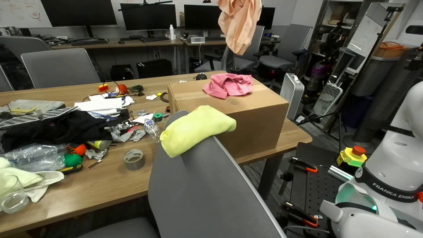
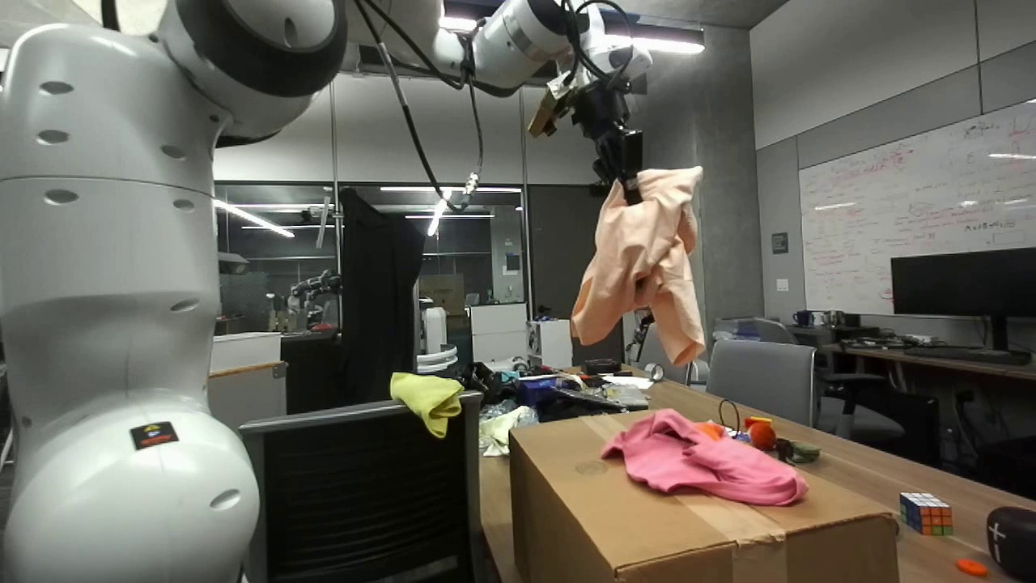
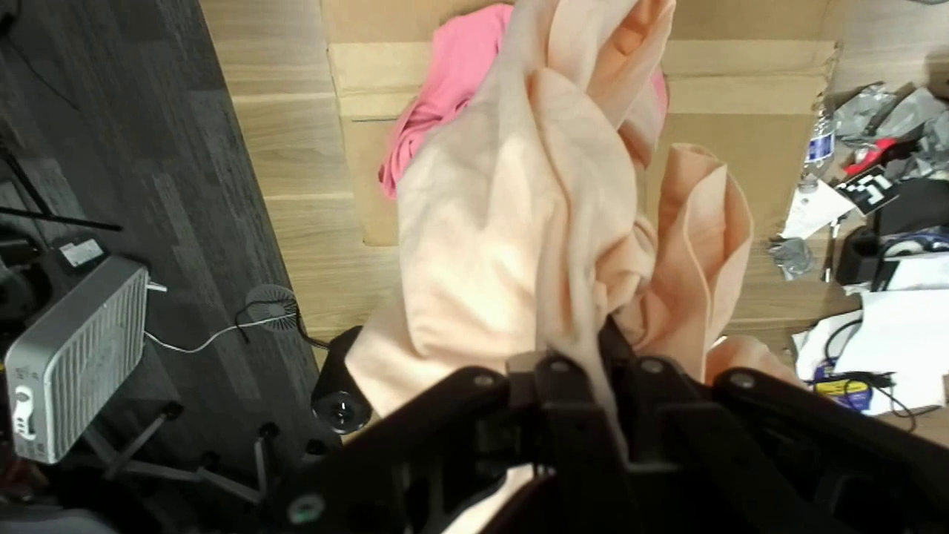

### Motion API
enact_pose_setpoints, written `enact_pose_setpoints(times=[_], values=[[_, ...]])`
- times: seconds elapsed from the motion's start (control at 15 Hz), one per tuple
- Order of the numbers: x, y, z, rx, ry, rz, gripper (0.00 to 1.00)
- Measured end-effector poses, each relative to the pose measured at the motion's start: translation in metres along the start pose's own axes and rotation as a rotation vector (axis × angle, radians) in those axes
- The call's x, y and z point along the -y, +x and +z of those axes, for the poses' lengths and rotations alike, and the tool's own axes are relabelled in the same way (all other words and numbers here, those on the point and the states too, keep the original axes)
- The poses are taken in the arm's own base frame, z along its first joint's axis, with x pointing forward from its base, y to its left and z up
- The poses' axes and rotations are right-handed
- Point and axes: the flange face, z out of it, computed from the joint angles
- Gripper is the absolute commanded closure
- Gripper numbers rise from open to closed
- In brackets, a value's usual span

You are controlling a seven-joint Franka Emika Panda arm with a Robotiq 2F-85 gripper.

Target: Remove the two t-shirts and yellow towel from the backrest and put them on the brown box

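monitors (image 1: pixel 148 19) and a whiteboard (image 2: pixel 923 186) stand beyond the cluttered worktop (image 1: pixel 109 185). the end effector (image 2: pixel 631 194) points down, clamped on a peach t-shirt (image 2: pixel 643 251) that hangs in folds well above the brown box (image 1: pixel 254 132). from there the arm (image 2: pixel 510 48) stretches back, raised high. a pink t-shirt (image 2: pixel 688 461) lies crumpled on the box; nearby, a yellow towel (image 1: pixel 198 129) drapes over the chair backrest (image 1: pixel 205 188).

A crumpled peach fabric t-shirt (image 2: pixel 643 259) hangs pinched in the black hand (image 2: pixel 631 193). The bunched pink fabric t-shirt (image 1: pixel 228 85) lies on the brown cardboard box (image 1: pixel 257 132); the yellow cloth towel (image 1: pixel 198 129) drapes over the gray chair backrest (image 1: pixel 205 191).
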Motion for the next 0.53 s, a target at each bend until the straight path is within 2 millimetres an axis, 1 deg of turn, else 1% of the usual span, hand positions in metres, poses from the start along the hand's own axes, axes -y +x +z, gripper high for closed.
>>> enact_pose_setpoints(times=[0.2,0.27,0.33,0.4,0.47,0.53], values=[[-0.002,0.017,0.007,0.023,-0.026,0.064,0.97],[-0.003,0.023,0.009,0.028,-0.034,0.083,0.65],[-0.004,0.028,0.011,0.030,-0.040,0.098,0.63],[-0.006,0.032,0.013,0.033,-0.046,0.108,0.57],[-0.006,0.036,0.015,0.033,-0.049,0.115,0.51],[-0.007,0.038,0.016,0.031,-0.050,0.121,0.42]])
